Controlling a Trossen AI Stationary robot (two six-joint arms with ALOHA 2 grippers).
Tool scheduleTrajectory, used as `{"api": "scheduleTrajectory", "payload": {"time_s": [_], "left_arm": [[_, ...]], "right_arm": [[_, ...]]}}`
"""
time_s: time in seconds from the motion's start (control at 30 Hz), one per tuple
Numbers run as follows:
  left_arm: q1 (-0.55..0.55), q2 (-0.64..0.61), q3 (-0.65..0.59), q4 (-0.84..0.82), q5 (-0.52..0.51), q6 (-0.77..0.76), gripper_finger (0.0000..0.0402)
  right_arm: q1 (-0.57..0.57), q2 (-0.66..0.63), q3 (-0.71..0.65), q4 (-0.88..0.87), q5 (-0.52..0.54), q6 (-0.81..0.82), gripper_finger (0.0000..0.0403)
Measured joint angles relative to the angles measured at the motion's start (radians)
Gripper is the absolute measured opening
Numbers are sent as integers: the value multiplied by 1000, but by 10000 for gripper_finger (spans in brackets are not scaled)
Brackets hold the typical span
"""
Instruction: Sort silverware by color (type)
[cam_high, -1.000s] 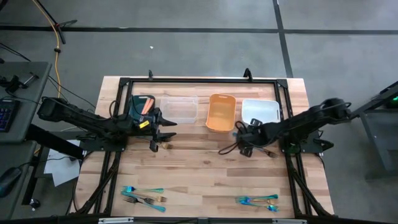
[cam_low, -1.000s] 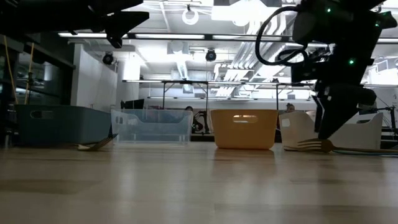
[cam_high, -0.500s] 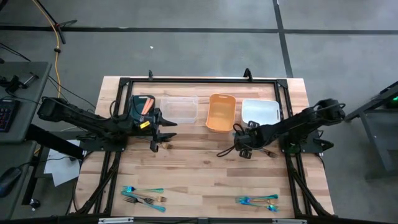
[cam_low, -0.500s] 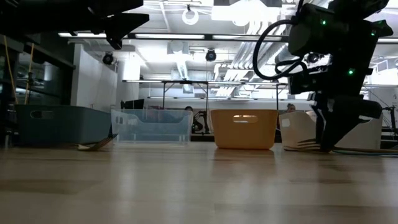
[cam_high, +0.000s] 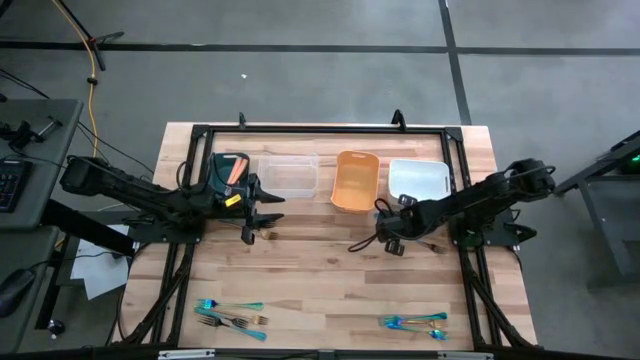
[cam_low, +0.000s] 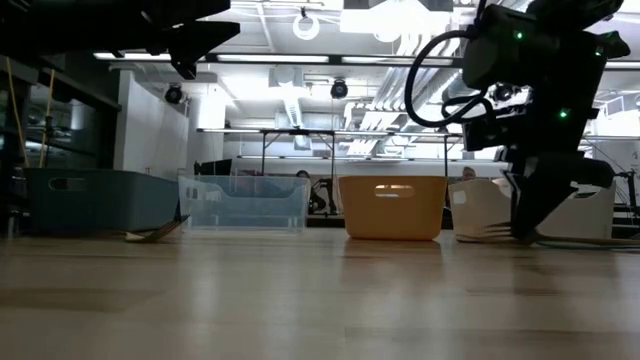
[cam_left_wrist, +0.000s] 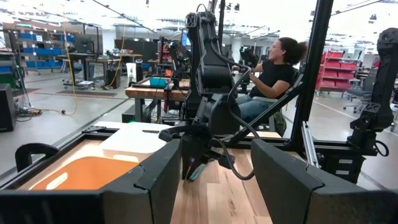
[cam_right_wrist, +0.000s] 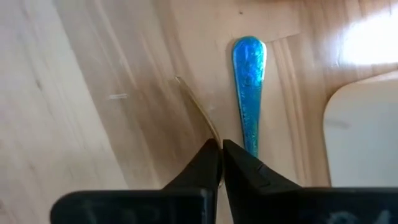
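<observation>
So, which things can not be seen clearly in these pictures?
- Right wrist view: right gripper fingers cover the gold utensil; grip unconfirmed.
- High view: forks too small to count.
- Low view: white bin partly behind the right arm.
- Teal handle: head hidden.

We cannot tell whether the right gripper (cam_right_wrist: 221, 163) pinches the thin gold utensil (cam_right_wrist: 199, 109); its lower end hides between the fingertips.
</observation>
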Motion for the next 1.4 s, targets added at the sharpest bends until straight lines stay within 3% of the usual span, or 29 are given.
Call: {"api": "scheduleTrajectory", "payload": {"time_s": [0.43,0.6,0.8,1.13,1.27,1.4], "left_arm": [[0,0,0,0,0,1,186],[0,0,0,-3,0,-1,186],[0,0,0,-6,0,-34,186],[0,0,0,2,0,-33,186],[0,0,0,1,0,-18,186],[0,0,0,2,0,-8,186]], "right_arm": [[15,-38,246,-211,-39,-66,5],[62,-80,313,-186,-35,-67,3],[123,-132,196,171,23,-110,3],[64,-131,26,1148,91,-449,3],[30,-131,-11,1319,90,-471,3],[14,-131,-12,1332,90,-456,3]]}}
